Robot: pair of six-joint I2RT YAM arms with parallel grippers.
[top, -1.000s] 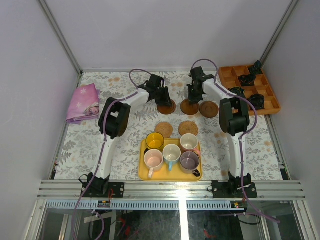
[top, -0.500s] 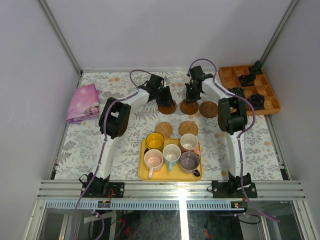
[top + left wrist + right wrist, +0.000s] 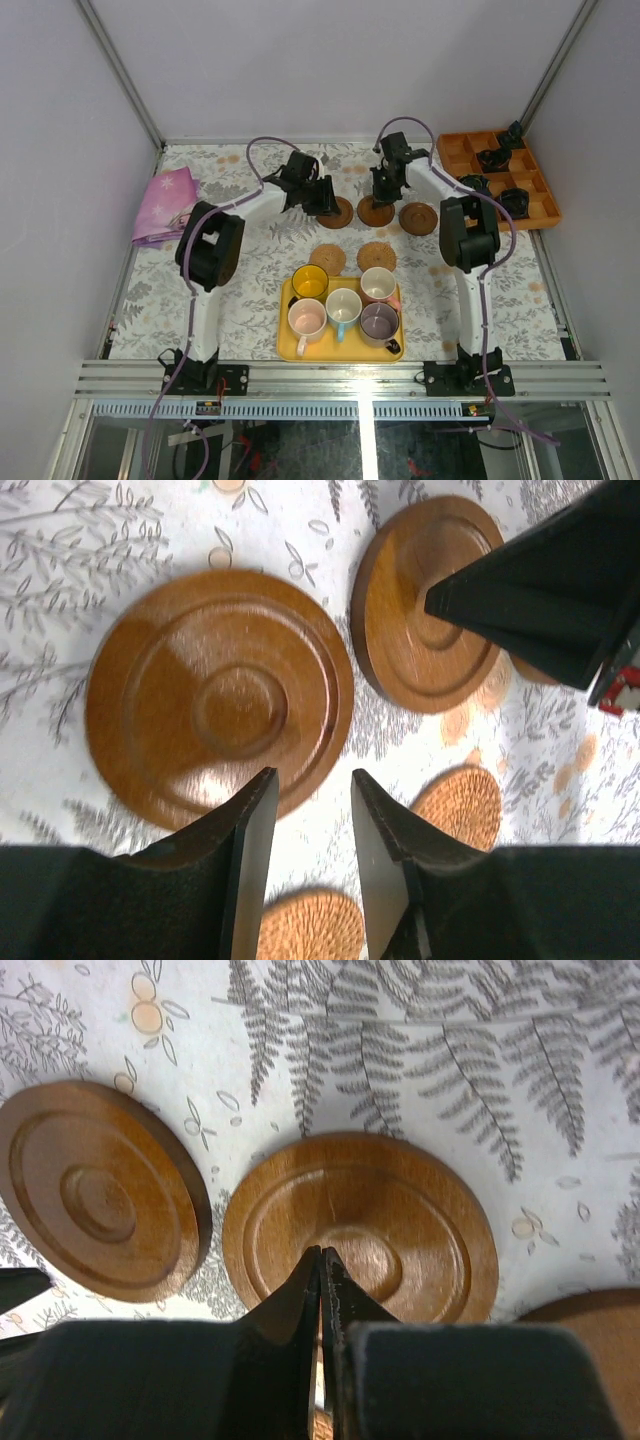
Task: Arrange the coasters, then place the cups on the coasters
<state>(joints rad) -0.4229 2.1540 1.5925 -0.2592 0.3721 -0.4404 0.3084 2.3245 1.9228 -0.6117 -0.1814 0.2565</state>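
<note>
— Where are the cups?
— All five stand on the yellow tray, at the near side of the worktop.

— And the coasters?
— Two woven coasters lie side by side just beyond the tray, with nothing on them. Farther beyond the tray, three dark coasters lie in a row, close together.

— The tools?
— The left tool hangs over the rim of the left dark coaster, its fingers apart and nothing between them. The right tool has its fingers pressed together, tips at the centre of the middle dark coaster. Whether they touch it I cannot tell.

— Anything farther out?
— A pink cloth lies beyond the tray to the left, and an orange bin beyond it to the right.
</note>
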